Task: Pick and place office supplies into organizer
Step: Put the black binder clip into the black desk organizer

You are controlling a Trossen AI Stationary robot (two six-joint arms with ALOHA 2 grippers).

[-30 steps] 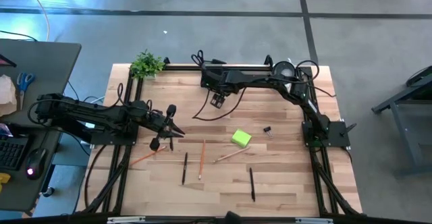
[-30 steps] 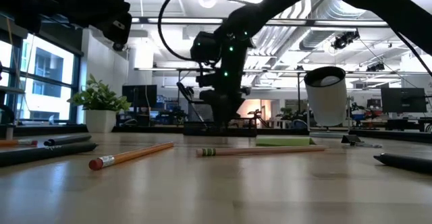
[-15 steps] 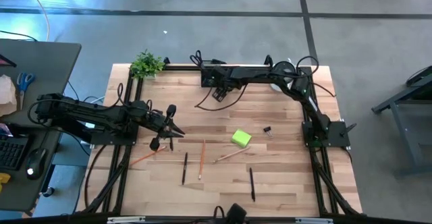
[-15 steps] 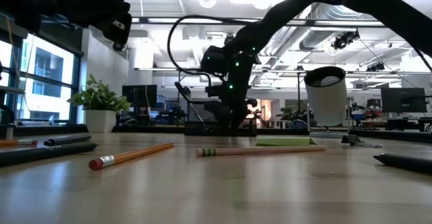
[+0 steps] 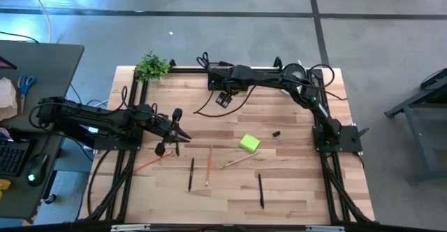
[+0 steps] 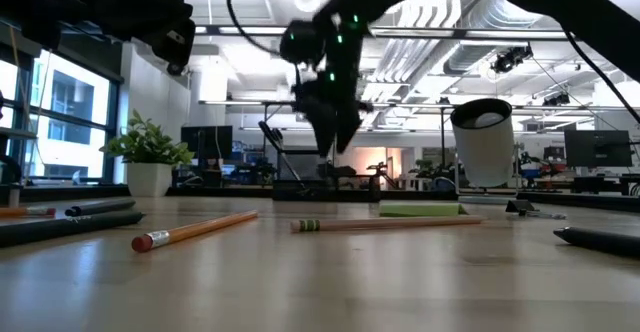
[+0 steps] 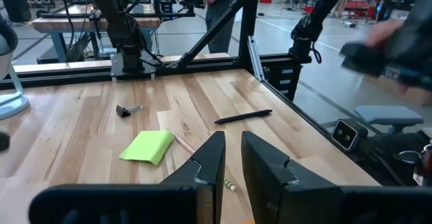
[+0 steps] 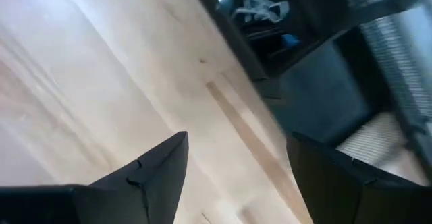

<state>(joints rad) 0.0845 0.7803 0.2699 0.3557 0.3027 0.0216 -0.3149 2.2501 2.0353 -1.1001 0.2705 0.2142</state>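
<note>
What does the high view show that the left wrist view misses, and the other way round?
Only the high view shows the potted plant, the right pincer open above the table's far edge, and three pens or pencils lying near the front. Only the left wrist view shows a person standing in the room beyond the table. Both show the lime-green sticky-note pad, the black binder clip, a black pen and the left pincer, nearly closed and empty.

Worktop [image 5: 293, 183]: pale wood planks, smooth matt finish, black metal frame at the edges. Sticky-note pad [image 5: 249, 143]: lime paper, matt. Pencils [image 6: 195, 230]: wood, two orange-painted. Tool fingers [image 7: 266, 173]: matt black plastic.
</note>
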